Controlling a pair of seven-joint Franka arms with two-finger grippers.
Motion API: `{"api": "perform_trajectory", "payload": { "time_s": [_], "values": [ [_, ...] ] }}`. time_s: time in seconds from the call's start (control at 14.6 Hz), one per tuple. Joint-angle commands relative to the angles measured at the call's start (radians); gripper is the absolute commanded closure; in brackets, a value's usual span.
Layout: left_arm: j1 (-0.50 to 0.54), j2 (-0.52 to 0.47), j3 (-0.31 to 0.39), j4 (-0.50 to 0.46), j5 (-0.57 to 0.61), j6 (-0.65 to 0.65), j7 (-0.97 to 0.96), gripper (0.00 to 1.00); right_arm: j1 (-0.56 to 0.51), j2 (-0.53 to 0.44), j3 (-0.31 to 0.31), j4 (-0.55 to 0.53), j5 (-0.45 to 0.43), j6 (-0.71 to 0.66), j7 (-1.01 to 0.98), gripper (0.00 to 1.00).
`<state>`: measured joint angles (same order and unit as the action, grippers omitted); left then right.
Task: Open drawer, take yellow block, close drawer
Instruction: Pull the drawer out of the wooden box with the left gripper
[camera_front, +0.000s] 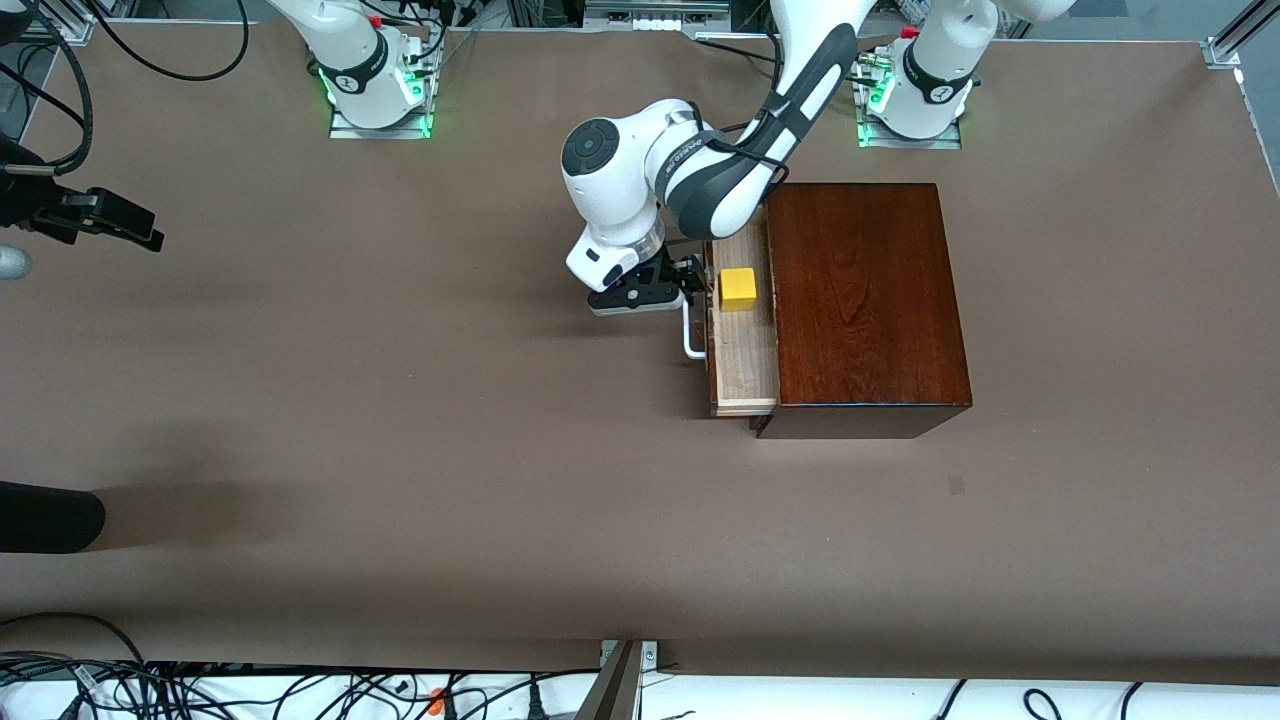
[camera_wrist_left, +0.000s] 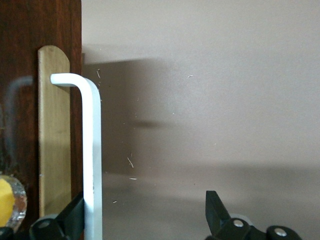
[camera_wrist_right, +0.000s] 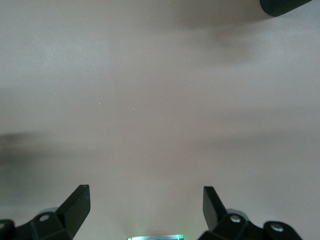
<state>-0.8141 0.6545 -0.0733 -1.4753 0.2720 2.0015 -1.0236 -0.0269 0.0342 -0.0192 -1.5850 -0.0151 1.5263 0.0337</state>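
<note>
The drawer (camera_front: 745, 352) of the dark reddish-brown wooden box (camera_front: 860, 300) stands partly pulled out, with its pale interior showing. The yellow block (camera_front: 737, 289) lies in it. My left gripper (camera_front: 688, 282) is at the white handle (camera_front: 690, 335) and open. In the left wrist view the handle (camera_wrist_left: 93, 150) runs between the fingers of my left gripper (camera_wrist_left: 145, 200), close beside one finger (camera_wrist_left: 74, 215), against the dark drawer front (camera_wrist_left: 20, 50). My right gripper (camera_front: 125, 222) waits over bare table at the right arm's end. It appears open and empty in the right wrist view (camera_wrist_right: 146, 189).
A black rounded object (camera_front: 50, 515) lies at the table's edge at the right arm's end, nearer to the front camera, and shows too in the right wrist view (camera_wrist_right: 285, 6). Cables run along the table's near edge (camera_front: 300, 690).
</note>
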Motion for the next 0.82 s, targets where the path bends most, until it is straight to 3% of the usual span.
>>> {"api": "perform_trajectory", "payload": {
  "time_s": [0.0, 0.75],
  "values": [
    [-0.013, 0.033, 0.001, 0.07, -0.028, 0.003, -0.007, 0.0, -0.004, 0.001, -0.001, 0.003, 0.015, -0.009, 0.003, 0.0],
    [-0.026, 0.039, 0.001, 0.072, -0.034, 0.003, -0.01, 0.0, -0.005, 0.001, -0.001, 0.007, 0.015, -0.009, 0.002, 0.0]
  ]
}}
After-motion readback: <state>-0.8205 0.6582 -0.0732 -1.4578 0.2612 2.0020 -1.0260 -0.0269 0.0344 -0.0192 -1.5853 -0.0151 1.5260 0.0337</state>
